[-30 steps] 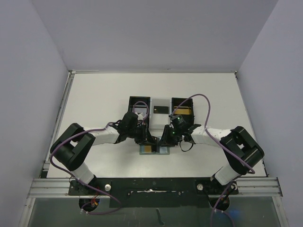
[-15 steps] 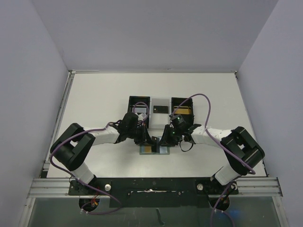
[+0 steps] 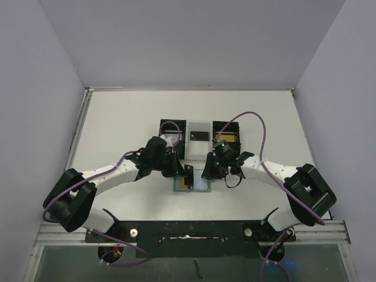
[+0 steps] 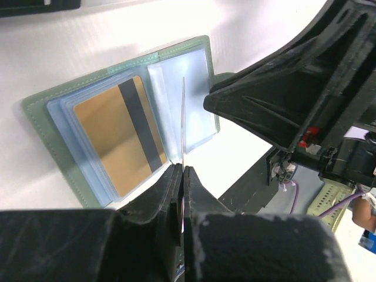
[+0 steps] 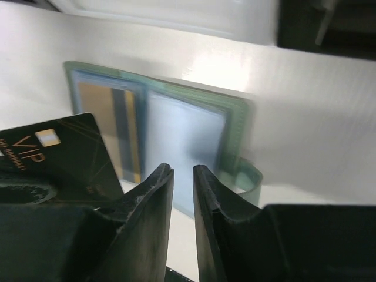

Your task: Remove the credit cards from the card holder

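Black card (image 5: 61,157) was clamped edge-on in the left gripper (image 4: 183,171), just above the card holder (image 4: 35,111) — holder was laid open at the middle of the table's (image 3: 117,123) near edge, gold card (image 4: 111,144) seated in its left pocket. Right gripper (image 5: 183,176) was held narrowly parted over the holder's other half — nothing gripped.

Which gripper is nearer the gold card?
Left gripper: right beside the gold card, jaws pinching a black card. The right gripper hangs over the other pocket.
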`<state>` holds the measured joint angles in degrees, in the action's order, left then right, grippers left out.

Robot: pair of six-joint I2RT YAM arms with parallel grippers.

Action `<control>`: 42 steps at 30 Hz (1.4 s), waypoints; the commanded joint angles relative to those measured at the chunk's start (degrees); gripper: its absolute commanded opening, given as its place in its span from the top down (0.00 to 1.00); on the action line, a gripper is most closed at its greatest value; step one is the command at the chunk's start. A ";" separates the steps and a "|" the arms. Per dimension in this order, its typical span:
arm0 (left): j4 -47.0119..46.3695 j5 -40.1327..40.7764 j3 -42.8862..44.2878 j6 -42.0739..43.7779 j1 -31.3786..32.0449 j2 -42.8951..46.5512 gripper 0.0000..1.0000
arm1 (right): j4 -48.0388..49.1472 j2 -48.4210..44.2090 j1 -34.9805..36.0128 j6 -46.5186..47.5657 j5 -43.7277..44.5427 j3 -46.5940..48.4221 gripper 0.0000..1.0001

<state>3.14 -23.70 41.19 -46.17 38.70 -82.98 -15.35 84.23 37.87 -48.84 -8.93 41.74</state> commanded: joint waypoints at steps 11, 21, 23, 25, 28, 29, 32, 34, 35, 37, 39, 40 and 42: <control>4.49 15.45 -4.85 -1.03 -1.65 16.51 1.00 | 5.53 5.22 4.65 0.43 -2.00 8.25 0.78; -3.73 12.61 -10.05 -2.97 -2.39 20.48 1.00 | -0.21 6.10 5.46 4.16 1.41 10.03 0.74; -5.62 11.98 -10.48 -3.11 -2.33 20.96 1.00 | 0.82 3.71 5.46 4.70 1.02 10.40 0.69; -7.33 11.49 -10.83 -3.13 -2.33 21.46 1.00 | 1.37 1.03 5.31 4.80 2.06 10.64 0.61; -10.38 10.54 -11.31 -3.11 -2.36 22.21 1.00 | 3.79 -3.66 4.85 4.81 4.12 9.48 0.45; -11.52 10.03 -11.64 -3.18 -2.36 22.63 1.00 | 4.70 -5.04 4.46 4.76 4.38 8.83 0.39; -17.86 8.33 -14.03 -5.11 -2.34 25.40 1.00 | 8.86 -10.38 1.95 4.41 2.27 5.47 0.26; -24.76 7.68 -16.71 -7.17 -2.27 27.88 1.00 | 13.42 -14.09 -0.78 3.50 -0.62 2.38 0.24; -27.25 7.61 -17.62 -7.70 -2.33 28.78 1.00 | 16.65 -16.13 -2.50 2.96 -1.23 -0.23 0.23; -28.62 8.03 -18.51 -7.04 -2.51 30.18 1.00 | 23.68 -19.82 -3.72 3.12 -0.45 -4.95 0.19; -31.84 7.07 -19.38 -6.74 -2.58 30.98 1.00 | 29.37 -22.80 -3.90 4.92 1.84 -8.79 0.17; -34.62 5.99 -20.02 -6.80 -2.65 31.06 1.00 | 31.21 -24.11 -3.94 5.82 1.63 -9.88 0.17; -37.60 4.09 -20.48 -7.23 -2.84 30.58 1.00 | 34.03 -25.88 -3.94 7.85 -0.84 -10.83 0.17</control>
<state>-21.19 -15.64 21.19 -52.56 36.45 -53.15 5.21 61.98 33.65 -44.75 -8.01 32.67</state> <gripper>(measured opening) 0.015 0.831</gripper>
